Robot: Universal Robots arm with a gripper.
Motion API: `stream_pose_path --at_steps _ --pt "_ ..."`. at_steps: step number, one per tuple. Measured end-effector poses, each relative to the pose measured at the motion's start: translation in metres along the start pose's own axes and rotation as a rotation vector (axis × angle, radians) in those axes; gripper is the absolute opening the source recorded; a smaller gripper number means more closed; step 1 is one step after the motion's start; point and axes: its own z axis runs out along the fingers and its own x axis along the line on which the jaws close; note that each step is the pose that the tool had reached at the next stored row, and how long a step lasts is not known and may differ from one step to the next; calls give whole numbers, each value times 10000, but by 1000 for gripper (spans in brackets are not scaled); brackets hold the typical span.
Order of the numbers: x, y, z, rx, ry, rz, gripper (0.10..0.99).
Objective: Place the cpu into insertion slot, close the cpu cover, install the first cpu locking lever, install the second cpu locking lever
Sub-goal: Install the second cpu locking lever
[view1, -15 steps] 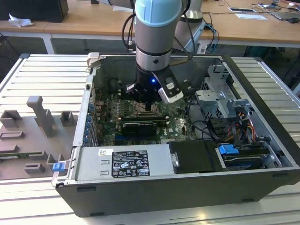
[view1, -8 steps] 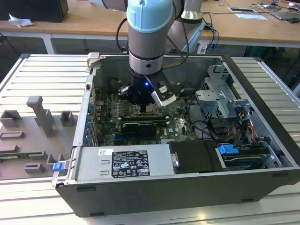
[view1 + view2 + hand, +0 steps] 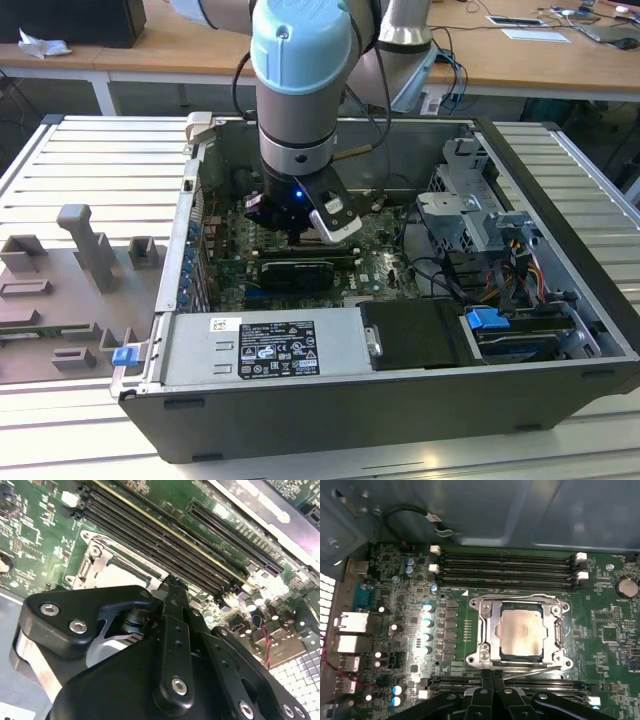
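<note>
The cpu (image 3: 521, 629) is seen seated in the insertion slot (image 3: 492, 652) on the green motherboard (image 3: 615, 650), with the cpu cover (image 3: 487, 630) lying flat around it, so that the pale metal top shows through the cover's window. A thin locking lever (image 3: 530, 671) is seen running along the socket edge nearest the tool (image 3: 492, 676), and it appears to be unlatched, though this cannot be told for certain.

The tool is held low over the board just beside that edge. Its fingers (image 3: 485, 690) are seen pressed together with no gap between them, and nothing is gripped. In the second wrist view the tool (image 3: 174, 587) ends at the socket frame, next to the long memory slots (image 3: 165, 545). In the exterior view the tool (image 3: 300, 232) is lowered into the open computer case (image 3: 420, 420), which rests on the desk (image 3: 90, 160).

The lever is judged to be a stiff, springy wire: light, but resisting when pushed down and liable to slip off smooth fingers. It is best taken near its free, bent end. The cover is judged thin and rigid; the chip and the socket beneath it are fragile, so any force should be kept on the metal frame and lever only.
</note>
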Motion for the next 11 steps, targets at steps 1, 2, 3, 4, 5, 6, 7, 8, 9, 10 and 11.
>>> stream_pose_path --at_steps 1,2,3,4,5,6,7,8,9,10,11 --pt "12 -4 5 -28 5 -27 106" --pt "22 -7 14 -58 11 -60 106" --pt "28 -9 27 -88 17 -96 106" --pt "32 -12 38 -110 23 -125 106" --pt "44 -16 58 -144 27 -147 106" --pt "52 -19 70 -157 28 -154 106" --pt "68 -21 83 -168 29 -160 106" --pt "87 -24 100 -182 29 -164 106" --pt "91 -28 119 -194 27 -166 106" --pt "91 -31 133 -205 27 -168 106" --pt "92 -35 145 -234 26 -169 106"
